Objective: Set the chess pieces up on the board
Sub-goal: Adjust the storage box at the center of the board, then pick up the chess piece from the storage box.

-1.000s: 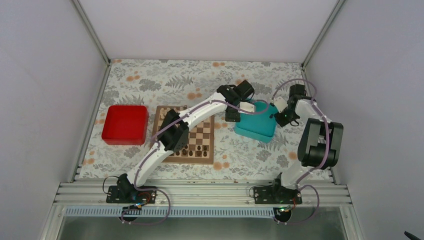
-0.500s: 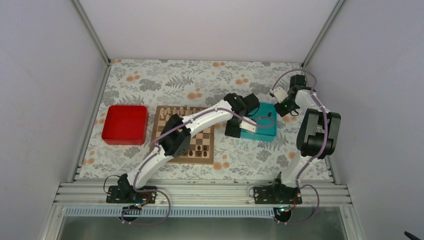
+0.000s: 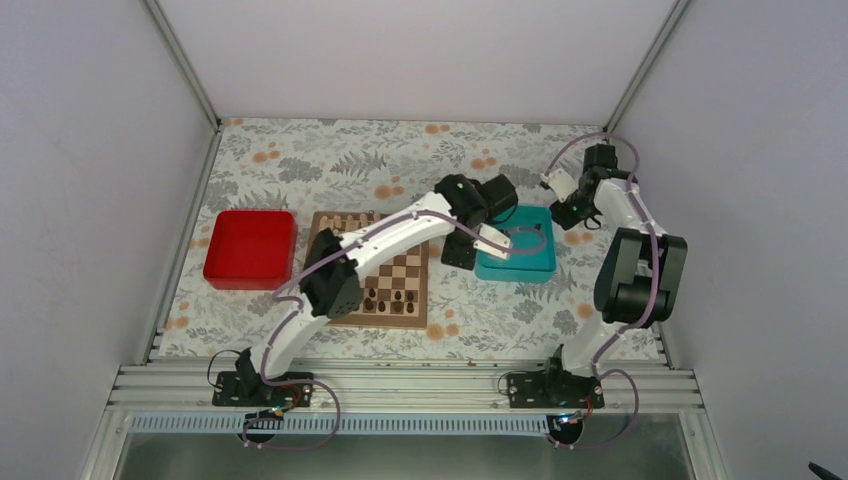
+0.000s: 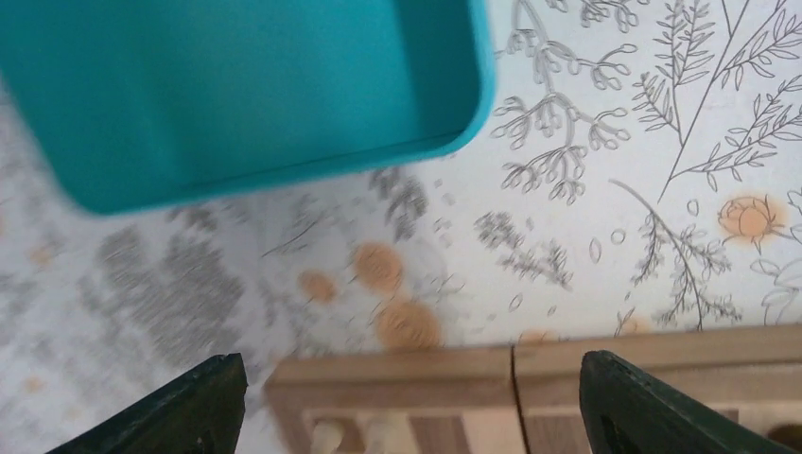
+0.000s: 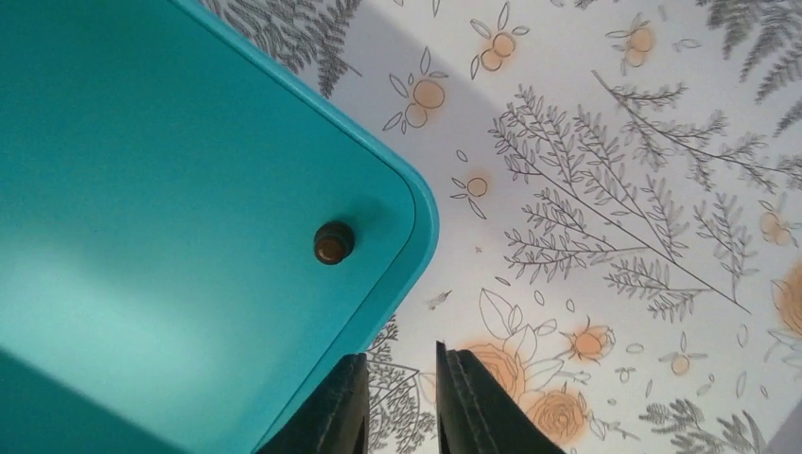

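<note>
Chess piece lies in teal tray corner, beyond the barely parted, empty right gripper.

Looks like smooth moulded plastic with a soft sheen on the teal tray toward the table's right edge; same smooth plastic on the red tray by the left edge. Shows plain matt wood with fine grain on the board, a thin seam through its border. Gleams dark and polished on one of the chess pieces in the teal tray's corner. Reads as matt printed covering over the table, ribbed bare metal on the rail along the near edge, white plastic with black matt joints on the arms.
</note>
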{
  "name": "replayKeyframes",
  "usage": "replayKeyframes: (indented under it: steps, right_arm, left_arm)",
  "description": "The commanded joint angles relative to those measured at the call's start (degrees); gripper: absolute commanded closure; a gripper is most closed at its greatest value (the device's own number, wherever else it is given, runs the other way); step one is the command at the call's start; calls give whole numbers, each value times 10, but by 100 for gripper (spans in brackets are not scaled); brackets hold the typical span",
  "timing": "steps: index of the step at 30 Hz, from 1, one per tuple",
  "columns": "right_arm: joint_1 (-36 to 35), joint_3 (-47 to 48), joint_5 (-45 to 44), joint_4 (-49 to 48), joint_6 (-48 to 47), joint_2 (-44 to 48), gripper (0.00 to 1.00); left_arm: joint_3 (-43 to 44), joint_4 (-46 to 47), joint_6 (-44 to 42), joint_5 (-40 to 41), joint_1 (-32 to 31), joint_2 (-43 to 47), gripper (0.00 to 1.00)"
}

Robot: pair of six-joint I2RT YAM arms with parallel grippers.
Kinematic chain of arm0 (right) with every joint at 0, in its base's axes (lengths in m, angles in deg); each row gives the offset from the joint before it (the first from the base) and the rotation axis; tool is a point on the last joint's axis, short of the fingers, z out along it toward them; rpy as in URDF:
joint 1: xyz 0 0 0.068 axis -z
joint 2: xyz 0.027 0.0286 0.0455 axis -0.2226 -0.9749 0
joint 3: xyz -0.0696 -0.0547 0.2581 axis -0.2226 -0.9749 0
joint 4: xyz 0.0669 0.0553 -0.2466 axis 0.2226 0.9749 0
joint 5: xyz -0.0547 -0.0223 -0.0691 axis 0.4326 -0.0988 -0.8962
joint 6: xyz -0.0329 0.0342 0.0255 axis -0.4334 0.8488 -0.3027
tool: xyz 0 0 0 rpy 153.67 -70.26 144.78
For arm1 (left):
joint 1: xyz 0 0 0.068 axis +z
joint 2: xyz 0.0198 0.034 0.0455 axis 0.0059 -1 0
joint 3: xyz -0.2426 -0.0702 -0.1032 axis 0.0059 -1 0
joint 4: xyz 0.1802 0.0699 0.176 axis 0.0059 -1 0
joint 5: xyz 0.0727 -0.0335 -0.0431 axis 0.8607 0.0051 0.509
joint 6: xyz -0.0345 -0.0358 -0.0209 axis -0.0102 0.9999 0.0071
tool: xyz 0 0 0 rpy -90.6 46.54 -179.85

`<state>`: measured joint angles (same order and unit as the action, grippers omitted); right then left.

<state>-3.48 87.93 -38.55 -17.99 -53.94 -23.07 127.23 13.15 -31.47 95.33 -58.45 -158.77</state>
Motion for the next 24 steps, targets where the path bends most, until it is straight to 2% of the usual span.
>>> replayKeyframes:
  steps: [1, 7, 12, 19, 24]
  right_arm:
    - [-12, 14, 24, 35, -8, 50, 76]
    - [-55, 47, 25, 93, -25, 35, 68]
    - [-73, 80, 6, 113, -13, -10, 67]
    - [-93, 91, -54, 105, 7, -44, 68]
    - [-100, 98, -68, 112, 13, -67, 67]
  left_arm:
    - [24, -9, -10, 51, 16, 70, 10]
    - [99, 0, -9, 76, 78, 98, 0]
    - [131, 28, 12, 74, 144, 127, 0]
    - [45, 145, 60, 73, 249, 226, 0]
    - [-29, 193, 100, 51, 334, 280, 0]
